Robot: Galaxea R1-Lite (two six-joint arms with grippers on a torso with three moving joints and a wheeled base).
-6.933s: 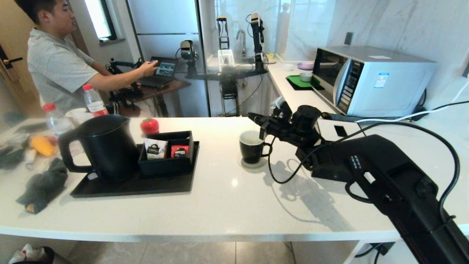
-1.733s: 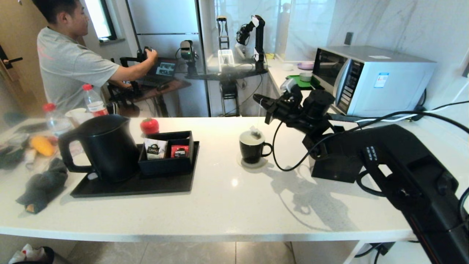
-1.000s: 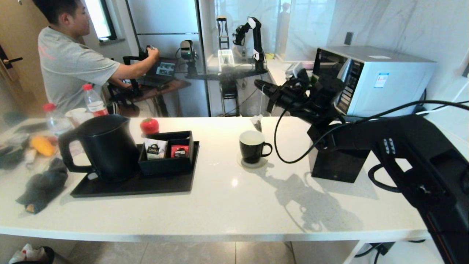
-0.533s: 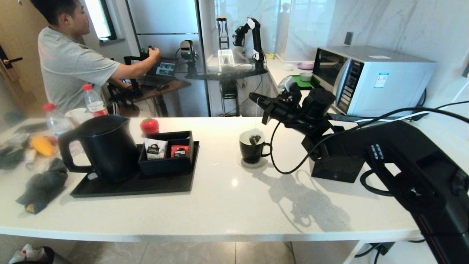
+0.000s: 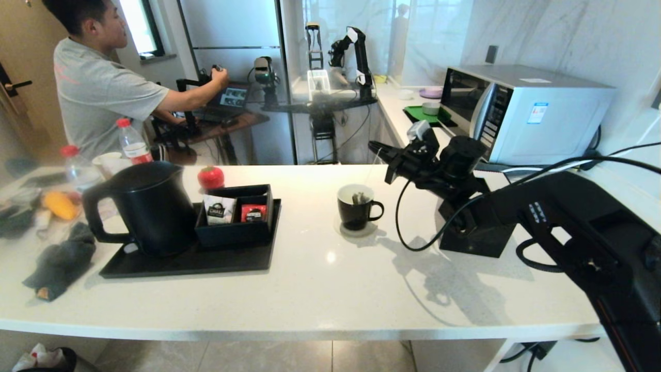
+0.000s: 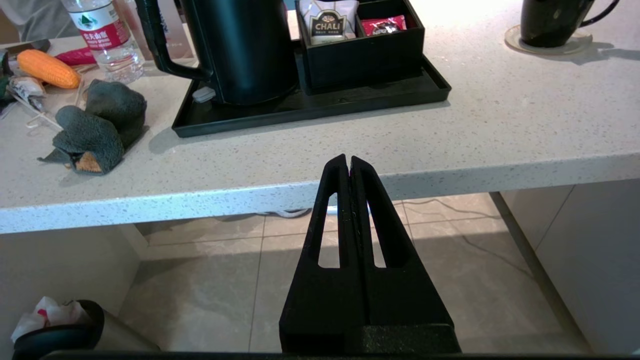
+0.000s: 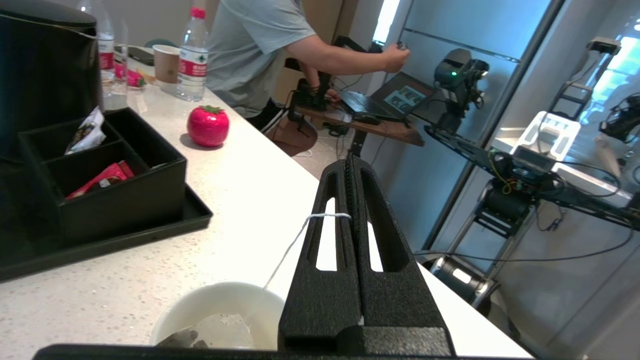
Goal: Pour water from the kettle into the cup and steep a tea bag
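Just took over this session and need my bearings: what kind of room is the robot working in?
Most likely a home or apartment-style kitchen: a white stone counter, a microwave on the side counter, and a black kettle on a tray beside tea sachets.

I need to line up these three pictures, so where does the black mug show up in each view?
Head view: the cup stands mid-counter, the right gripper above its right.
Left wrist view: cup at the far corner, cut off.
Right wrist view: only its white rim shows.
Shared landmark: the black sachet box.
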